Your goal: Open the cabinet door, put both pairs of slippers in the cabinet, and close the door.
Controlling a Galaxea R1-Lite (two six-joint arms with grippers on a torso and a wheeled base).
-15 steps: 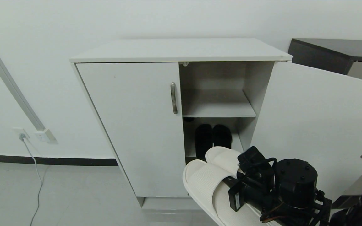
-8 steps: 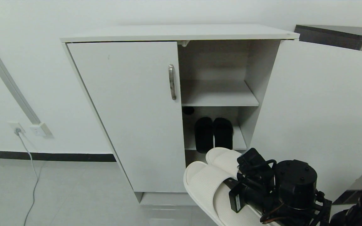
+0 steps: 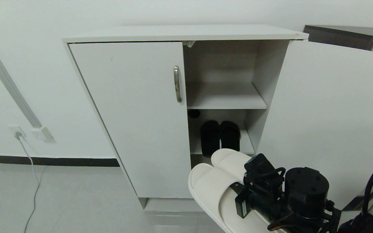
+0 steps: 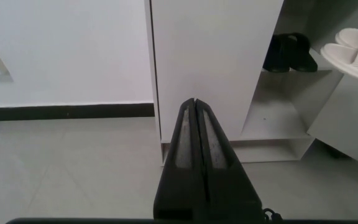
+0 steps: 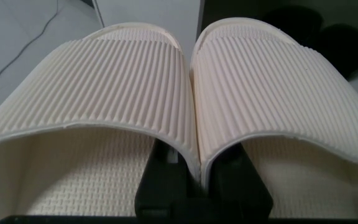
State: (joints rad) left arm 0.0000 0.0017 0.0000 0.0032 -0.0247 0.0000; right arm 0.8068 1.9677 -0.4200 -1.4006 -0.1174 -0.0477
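white wooden cabinet [image 3: 134, 113], right door [image 3: 329, 123] open, holds black foam slippers [image 3: 220, 137] on a lower shelf. right gripper [image 3: 242, 193] clamps cream ribbed slippers [image 3: 217, 181] just outside; left gripper [image 4: 194, 134] fingers pressed together, empty.

One cabinet [image 3: 180, 32], centre frame, with two doors: shut door [image 3: 134, 123], open door [image 3: 329, 113]. One handle [image 3: 177, 84]. Two black slippers [image 3: 209, 137] mid-frame; two white slippers [image 3: 206, 187] lower right. Two wall sockets [image 3: 43, 133] lower left.

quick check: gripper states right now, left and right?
Left gripper: shut, holding nothing.
Right gripper: shut on the pair of white ribbed slippers.
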